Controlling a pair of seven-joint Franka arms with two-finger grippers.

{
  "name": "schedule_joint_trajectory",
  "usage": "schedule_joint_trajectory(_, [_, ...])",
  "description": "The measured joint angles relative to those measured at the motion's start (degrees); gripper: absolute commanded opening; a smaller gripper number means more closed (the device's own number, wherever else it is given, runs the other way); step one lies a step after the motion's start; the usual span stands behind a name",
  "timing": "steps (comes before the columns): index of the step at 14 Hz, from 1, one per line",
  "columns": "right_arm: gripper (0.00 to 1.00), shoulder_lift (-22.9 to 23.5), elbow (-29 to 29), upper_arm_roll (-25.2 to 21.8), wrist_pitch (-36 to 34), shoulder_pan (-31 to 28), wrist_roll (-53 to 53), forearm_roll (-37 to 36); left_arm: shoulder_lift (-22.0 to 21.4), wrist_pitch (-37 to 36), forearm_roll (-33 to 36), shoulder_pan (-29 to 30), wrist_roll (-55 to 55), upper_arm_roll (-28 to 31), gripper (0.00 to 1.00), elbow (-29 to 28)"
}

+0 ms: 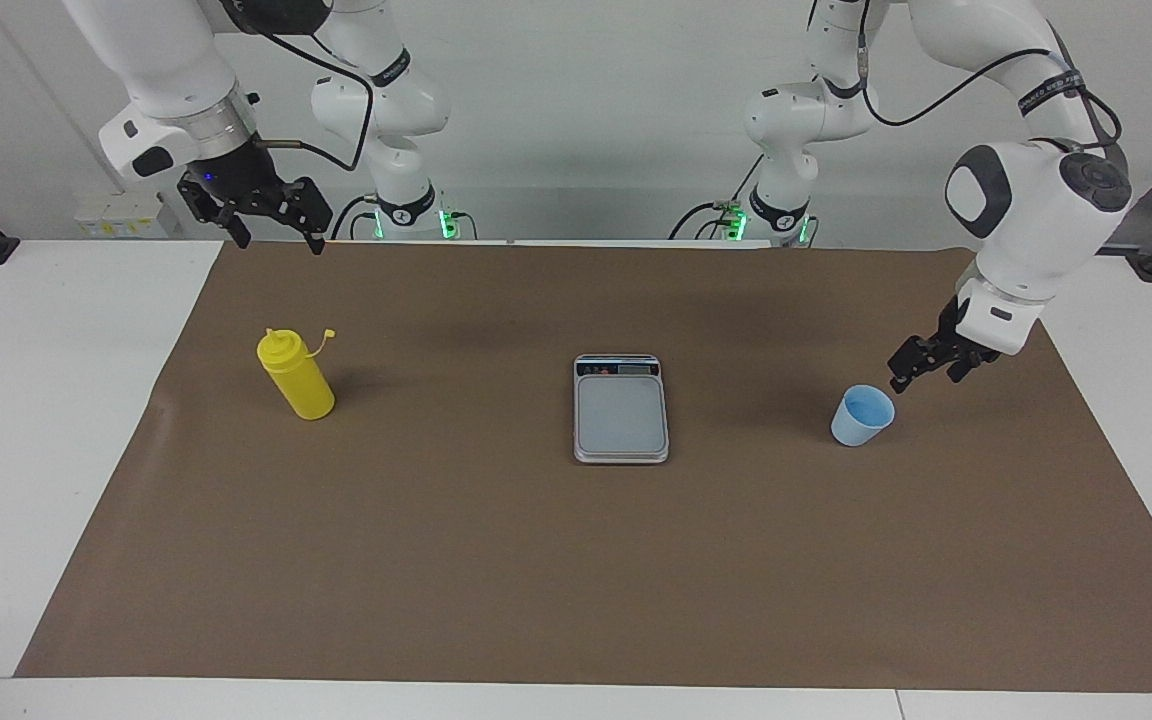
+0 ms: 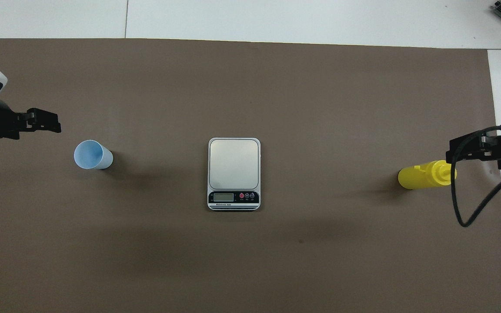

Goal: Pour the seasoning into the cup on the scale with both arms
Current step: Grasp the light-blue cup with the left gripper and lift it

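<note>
Seasoning (image 1: 296,376), in a yellow squeeze bottle, stood upright on the brown mat (image 1: 496,560) toward the right arm's end of the table, untouched. We had the scale (image 1: 621,410) at the middle of the mat with nothing on its plate, and the blue cup (image 1: 862,414) stood toward the left arm's end, well apart from the scale. Our left gripper (image 1: 926,365) hung well above the cup's rim and off to its side, its fingers spread and empty, not touching. Our right gripper (image 1: 271,225) waited high over the mat's right end, near the bottle, also spread and empty. We judged the step in hand to be reaching for the cup. Next the left gripper would need to drop around the cup's wall, close gently, and carry it onto the scale.
</note>
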Motion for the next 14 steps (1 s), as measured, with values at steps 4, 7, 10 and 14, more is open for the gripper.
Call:
schedule_joint_trajectory(4, [1.00,0.0,0.0,0.0,0.0,0.0,0.0,0.0,-0.4,5.2,0.0,0.3,-2.9,0.0,1.00,-4.6])
schedule_joint_trajectory(7, [1.00,0.0,0.0,0.0,0.0,0.0,0.0,0.0,-0.6,9.2,0.0,0.3,-3.7,-0.1,1.00,-8.1])
schedule_joint_trajectory(10, [1.00,0.0,0.0,0.0,0.0,0.0,0.0,0.0,-0.7,11.7,0.0,0.3,-3.7,-0.1,1.00,-11.3])
schedule_joint_trajectory(14, [1.00,0.0,0.0,0.0,0.0,0.0,0.0,0.0,-1.0,15.9,0.0,0.2,-3.8,-0.6,0.97,-15.1])
